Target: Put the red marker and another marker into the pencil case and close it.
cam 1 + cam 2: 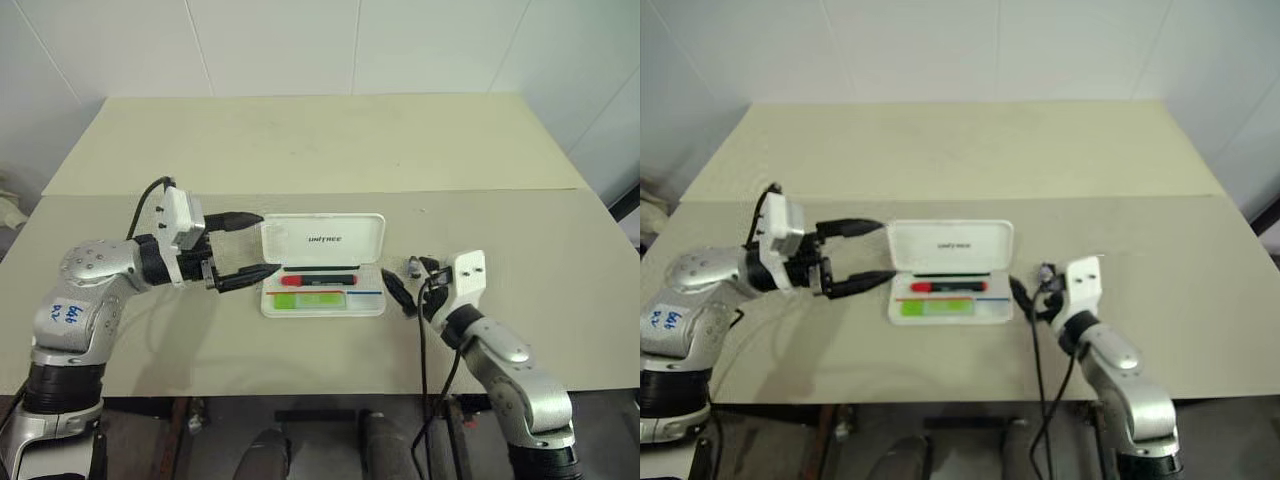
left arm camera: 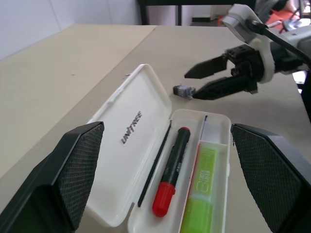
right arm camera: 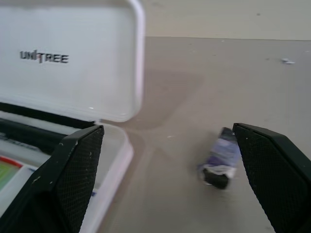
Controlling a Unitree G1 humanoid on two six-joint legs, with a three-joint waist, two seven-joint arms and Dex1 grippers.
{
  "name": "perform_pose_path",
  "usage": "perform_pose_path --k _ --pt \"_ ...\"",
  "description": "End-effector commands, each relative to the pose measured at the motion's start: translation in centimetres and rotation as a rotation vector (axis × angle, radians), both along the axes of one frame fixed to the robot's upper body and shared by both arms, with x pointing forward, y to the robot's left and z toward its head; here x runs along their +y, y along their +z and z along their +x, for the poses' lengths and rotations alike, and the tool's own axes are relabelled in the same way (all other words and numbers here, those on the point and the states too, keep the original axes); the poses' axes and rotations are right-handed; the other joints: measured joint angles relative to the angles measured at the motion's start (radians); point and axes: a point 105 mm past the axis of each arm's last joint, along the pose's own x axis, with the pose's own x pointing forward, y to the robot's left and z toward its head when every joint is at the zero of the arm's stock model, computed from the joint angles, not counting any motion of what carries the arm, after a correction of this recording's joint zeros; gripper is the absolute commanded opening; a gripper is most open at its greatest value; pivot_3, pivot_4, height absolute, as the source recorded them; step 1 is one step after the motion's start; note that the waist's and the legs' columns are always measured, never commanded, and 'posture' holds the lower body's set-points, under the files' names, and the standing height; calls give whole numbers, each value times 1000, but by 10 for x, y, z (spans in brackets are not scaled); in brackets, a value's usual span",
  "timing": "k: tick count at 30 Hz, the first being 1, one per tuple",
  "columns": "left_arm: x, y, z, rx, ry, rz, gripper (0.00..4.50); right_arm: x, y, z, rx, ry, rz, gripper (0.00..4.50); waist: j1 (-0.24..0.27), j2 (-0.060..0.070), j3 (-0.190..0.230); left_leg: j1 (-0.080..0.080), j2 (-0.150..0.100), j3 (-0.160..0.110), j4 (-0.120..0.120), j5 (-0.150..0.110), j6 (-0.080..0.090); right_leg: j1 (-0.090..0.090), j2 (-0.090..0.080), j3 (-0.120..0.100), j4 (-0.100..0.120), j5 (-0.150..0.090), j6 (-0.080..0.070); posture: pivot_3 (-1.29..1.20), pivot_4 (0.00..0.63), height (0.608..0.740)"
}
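Surface [image 1: 520, 350] front edge runs bare below the pencil case [image 1: 323, 268], which sits mid-frame, lid up, with another marker [image 1: 318, 299] nearest and the red marker [image 1: 320, 280] behind it. Left gripper [image 1: 252, 246] spread at its left edge; right gripper [image 1: 398, 289] spread just right, beside a small dark bit [image 1: 414, 268]. Far half is wide open.

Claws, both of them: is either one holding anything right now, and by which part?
Nothing is held. The left claw stands open beside the pencil case, and the right claw is open on its other side.
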Motion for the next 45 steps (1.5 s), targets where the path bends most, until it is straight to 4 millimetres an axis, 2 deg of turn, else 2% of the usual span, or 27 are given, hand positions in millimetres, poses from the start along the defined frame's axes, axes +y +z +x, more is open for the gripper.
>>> perform_pose_path --k 1,9,27,30,39,40,45 --pt "1 11 -8 -45 -1 0 4488 4 7 6 -46 -13 10 4500 -1 0 0 0 0 0 0 0 0 0 0 0 0 0 0 0 150 740" --pt "3 15 -14 -52 21 2 4488 -7 3 21 -70 -115 -22 4500 -3 0 0 1 0 0 -5 1 -1 -2 0 0 0 0 -1 0 150 740" --pt "-3 17 -13 -61 3 2 4488 -15 -15 23 2 -220 -68 4500 -3 0 0 2 1 0 -13 2 -2 -4 0 0 0 -1 -1 0 150 740" --pt "-5 16 -13 -60 -3 1 4500 -11 -17 22 16 -222 -56 3887 -3 0 0 2 1 0 -13 2 -2 -4 0 0 0 -1 -1 0 150 740" --pt "-5 18 -12 -64 -6 1 4500 -5 -16 20 20 -211 -44 635 -4 0 0 2 1 0 -13 2 -2 -4 0 0 0 -1 -1 0 150 740" --pt "-5 18 -12 -64 -7 1 4500 -5 -15 20 19 -211 -43 407 -4 0 0 2 1 0 -13 2 -2 -4 0 0 0 -1 -1 0 150 740" --pt "-6 17 -11 -63 -12 -4 4500 -10 -9 24 -7 -206 -58 398 -4 0 0 2 1 0 -12 2 -2 -4 0 0 0 -1 -1 0 150 740"
